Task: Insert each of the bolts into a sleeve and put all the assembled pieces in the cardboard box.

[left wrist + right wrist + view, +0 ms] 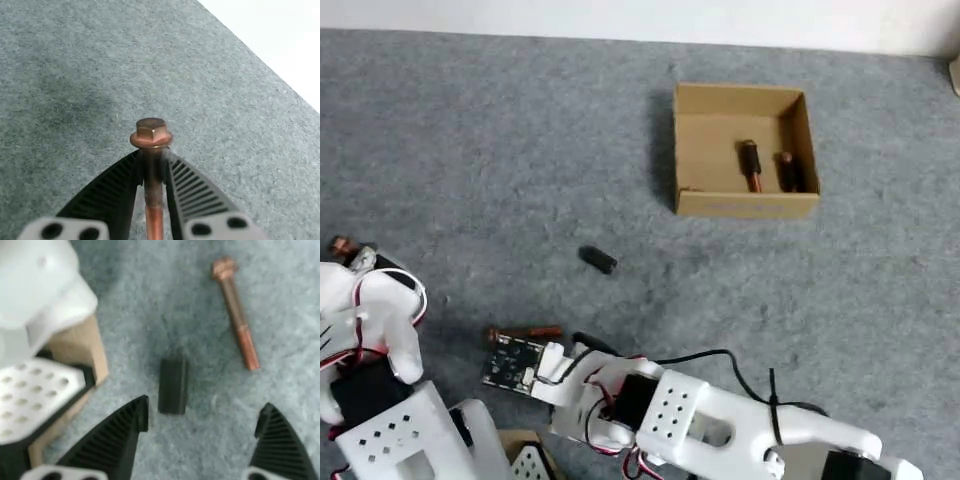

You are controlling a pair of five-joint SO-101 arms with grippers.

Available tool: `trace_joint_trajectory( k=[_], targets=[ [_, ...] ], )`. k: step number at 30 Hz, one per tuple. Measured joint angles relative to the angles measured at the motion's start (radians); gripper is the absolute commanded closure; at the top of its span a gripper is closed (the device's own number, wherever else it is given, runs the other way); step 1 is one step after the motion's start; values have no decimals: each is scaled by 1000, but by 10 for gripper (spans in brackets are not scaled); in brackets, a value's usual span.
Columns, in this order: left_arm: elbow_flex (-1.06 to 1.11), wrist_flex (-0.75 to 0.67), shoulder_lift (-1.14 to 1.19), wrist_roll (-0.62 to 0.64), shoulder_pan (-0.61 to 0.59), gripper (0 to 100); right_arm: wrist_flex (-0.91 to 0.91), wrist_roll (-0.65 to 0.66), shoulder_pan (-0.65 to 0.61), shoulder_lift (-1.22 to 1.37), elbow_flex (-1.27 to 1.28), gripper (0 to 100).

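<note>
Between my left pincer (153,157) tips, a bolt (151,134); ahead of my right pincer (204,410), a sleeve (173,386).
My left pincer is clamped on the shank just under the head; stiff, smooth metal, likely to pivot if held loosely; my right pincer gapes wide, touching nothing; the short black sleeve lies just ahead of its gap, looks light and rigid, best pinched across its middle; a loose bolt (235,315) lies just beyond.

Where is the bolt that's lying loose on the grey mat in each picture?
High view: the loose bolt lies in the lower left of the picture.
Right wrist view: the loose bolt lies past the open right gripper, next to a sleeve.
Left wrist view: another bolt, clamped in the left gripper.
Shared landmark: the tan block.
</note>
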Motion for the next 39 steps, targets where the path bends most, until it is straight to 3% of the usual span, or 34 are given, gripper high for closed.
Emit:
trace_joint_trajectory(
  k=[25,39],
  targets=[
    [-94,104,0,0,-2,995,-83,0,55,2,55,677],
    [-123,104,0,0,-129,995,-130,0,60,2,57,677]
  ],
)
